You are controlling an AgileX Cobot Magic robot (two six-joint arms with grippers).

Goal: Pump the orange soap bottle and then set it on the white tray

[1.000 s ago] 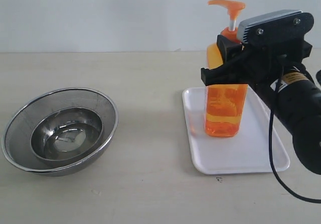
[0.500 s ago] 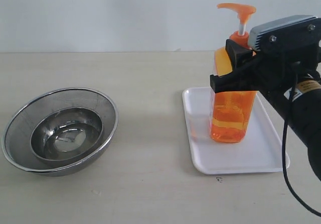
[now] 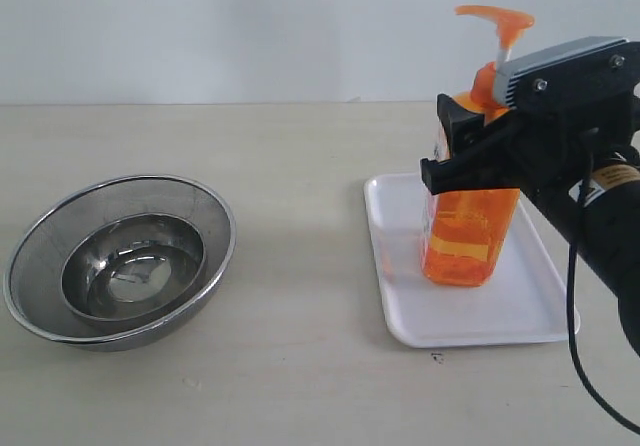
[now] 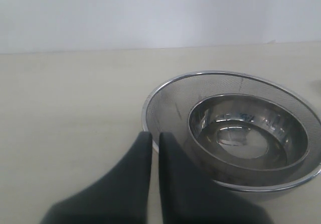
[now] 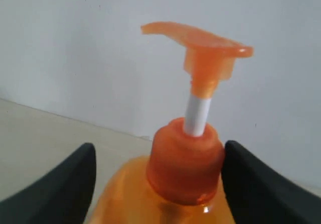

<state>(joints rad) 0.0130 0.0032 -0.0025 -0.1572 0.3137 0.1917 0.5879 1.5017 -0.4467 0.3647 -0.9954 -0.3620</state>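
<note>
Okay, right gripper [image 3: 445, 148] first: jaws part open, opening around the shoulder of the tall translucent orange soap bottle [image 3: 470, 231] with the rectangular plastic body, one finger on the far side, one on the near side. In the right wrist view the right gripper [image 5: 159, 153] has both black fingers flanking the bottle's collar [image 5: 183, 158], with the orange pump head [image 5: 200, 43] above them, raised on its white stem.

The key relation is that the bottle sits directly between my right jaws, its long axis close to upright with a slight lean. Its base is at the near-middle of the flat rectangular white plastic tray [image 3: 400, 306]. The base rests on the tray. Judgement: placing step, nearly done. The next move is to finish opening, then back away.

My left gripper [image 4: 154, 143] is well apart from the bottle. Its fingers are pressed nearly together and hold nothing, just beside the round steel mesh bowl with a smaller steel bowl nested inside [image 4: 235, 133]. The right arm is the only one in reach. The beige table [image 3: 300, 146] lies under everything.
</note>
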